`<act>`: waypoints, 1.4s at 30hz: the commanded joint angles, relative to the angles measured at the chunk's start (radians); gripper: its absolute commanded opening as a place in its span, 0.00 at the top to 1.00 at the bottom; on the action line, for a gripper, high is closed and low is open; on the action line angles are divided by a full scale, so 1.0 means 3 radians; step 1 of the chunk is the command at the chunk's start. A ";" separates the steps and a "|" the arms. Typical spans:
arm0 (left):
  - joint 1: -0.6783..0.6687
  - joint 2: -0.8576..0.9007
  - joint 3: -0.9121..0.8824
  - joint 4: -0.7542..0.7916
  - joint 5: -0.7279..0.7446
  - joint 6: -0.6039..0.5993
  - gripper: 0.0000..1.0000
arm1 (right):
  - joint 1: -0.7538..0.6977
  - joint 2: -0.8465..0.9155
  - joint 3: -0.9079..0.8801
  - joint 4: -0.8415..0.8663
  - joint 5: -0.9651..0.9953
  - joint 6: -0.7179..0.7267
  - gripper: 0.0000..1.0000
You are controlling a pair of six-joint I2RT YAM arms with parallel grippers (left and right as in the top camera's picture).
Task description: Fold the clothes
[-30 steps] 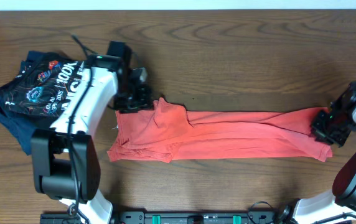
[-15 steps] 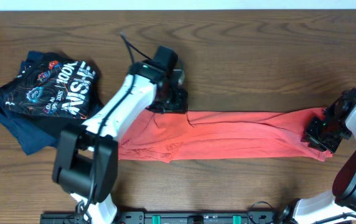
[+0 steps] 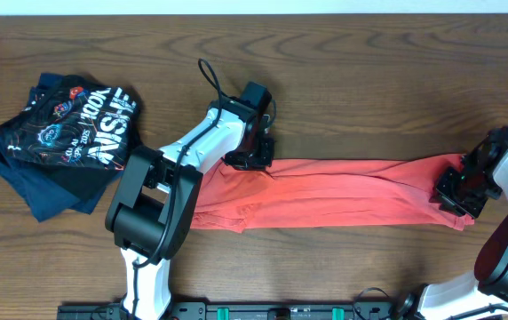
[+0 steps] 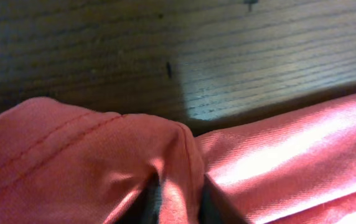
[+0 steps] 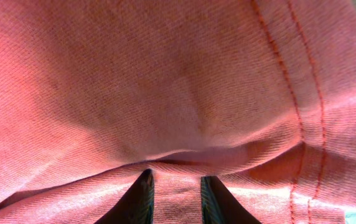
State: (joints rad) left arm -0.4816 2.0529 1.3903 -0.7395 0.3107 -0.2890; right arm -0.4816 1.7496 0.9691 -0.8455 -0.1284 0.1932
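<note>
1. Support: the dark brown wooden table [image 3: 369, 80] is bearing everything. The red-orange cotton T-shirt [image 3: 352, 188] is lying across its middle as a long, narrow band.
2. Tension is posing the main risk. Only the left claw is closing on cloth, so a pull by that arm could be sliding the whole band instead of folding it.
3. Clearance: the pile of black and navy garments with white lettering [image 3: 59, 133] is sitting well apart at the left. A wide left-arm sweep could be snagging it.
4. Grip one: the left gripper [image 3: 250, 160] is pinching a raised ridge at the band's upper edge. The bite is looking shallow, so slipping is likely.
5. Grip two: the right gripper [image 3: 456, 189] is part open over the cloth near the hemmed end, not pinching it.
6. Visibility: lettering and graphic are not showing, sleeves and collar are proving hard to make out, and the left arm is hiding part of the band.
</note>
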 commanded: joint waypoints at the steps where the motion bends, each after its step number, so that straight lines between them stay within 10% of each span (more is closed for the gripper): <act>1: -0.0001 -0.0014 0.0043 -0.0038 -0.0055 -0.0004 0.87 | 0.0061 -0.0034 -0.0022 0.0008 -0.0036 0.0001 0.76; 36: -0.1078 -0.0621 0.0038 -0.0523 -0.0144 -0.0053 0.93 | 0.0061 -0.0034 -0.0022 -0.0022 -0.0034 0.0000 0.75; 42: -0.1094 -0.0621 0.0038 -0.0565 -0.0080 -0.0080 0.76 | 0.0061 -0.0034 -0.0022 -0.0025 -0.0033 0.0000 0.75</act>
State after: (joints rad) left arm -0.8040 1.8668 1.3907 -0.8978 0.2817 -0.3000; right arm -0.4816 1.7496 0.9691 -0.8513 -0.1318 0.1928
